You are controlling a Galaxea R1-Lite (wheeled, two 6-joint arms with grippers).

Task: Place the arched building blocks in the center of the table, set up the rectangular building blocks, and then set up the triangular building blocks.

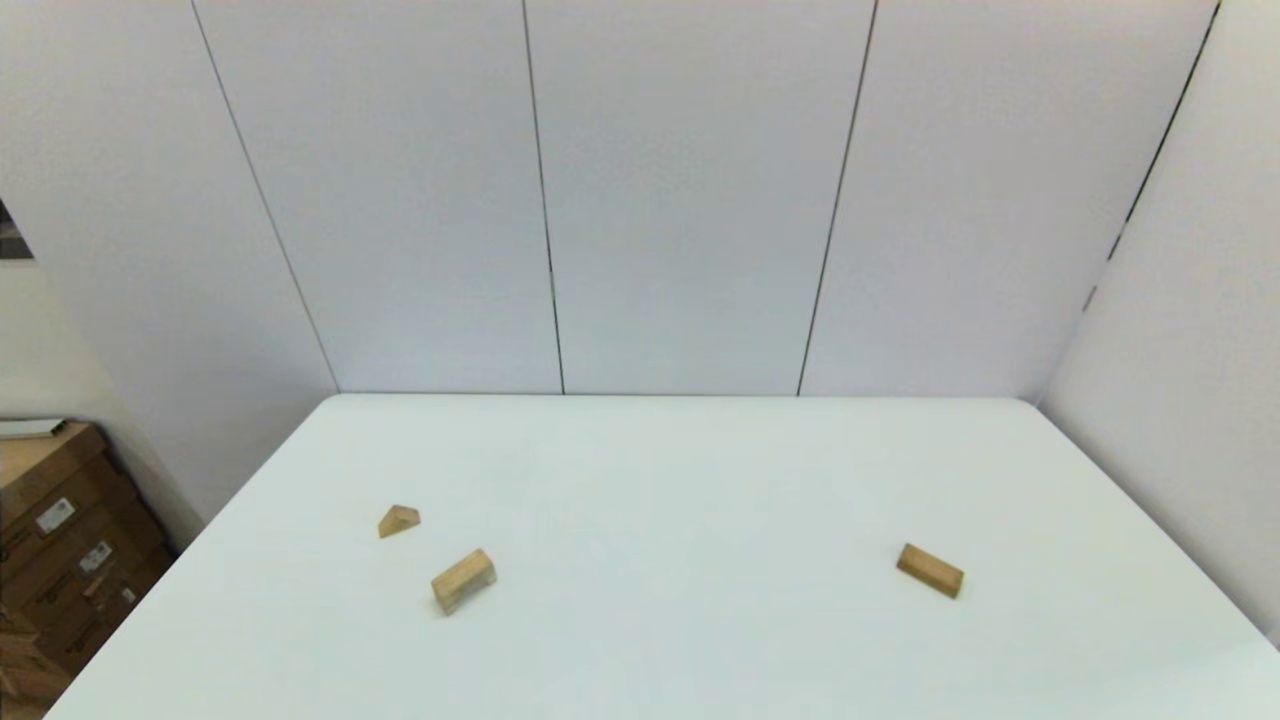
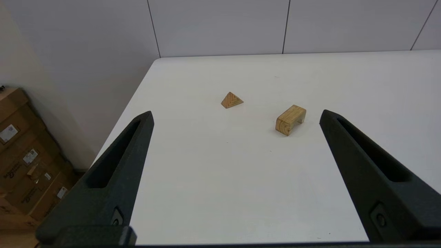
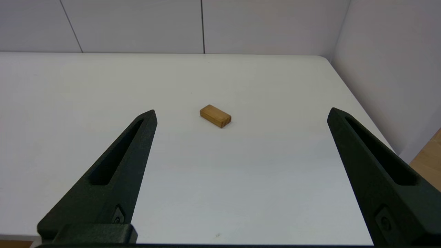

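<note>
We saw three wooden blocks, one of each kind, lying on the table (image 1: 700,470), a smooth, matte white rectangular top set against pale panelled walls.

The arched building block (image 1: 463,579) was short and chunky, of light tan wood with rounded upper edges. In the left wrist view (image 2: 290,120) its end face showed curved grain rings, and a hollow cut into its underside left two short legs resting on the surface. It lay on the left side of the table, toward the near edge, turned at an angle.

The triangular building block (image 1: 399,520) was the smallest of the three, a tan wedge. Its triangular face (image 2: 232,100) carried nested chevron lines of grain. It sat near the arched block, a little farther back and to the left, not touching it.

The rectangular building block (image 1: 930,570) was a plain solid oblong with flat faces and crisp edges, of a slightly deeper honey tone (image 3: 215,116). It lay flat on a broad face on the right side of the table, well apart from the other two, also turned at an angle.

The left gripper (image 2: 235,115) hung back above the near left part of the table, its two black, matte, tapered fingers spread wide and holding nothing. The right gripper (image 3: 242,113) hung likewise over the near right part, fingers spread wide and empty, with the oblong brick ahead of it.

Beside the table on the left stood stacked brown cardboard boxes (image 1: 60,540) with white labels.
</note>
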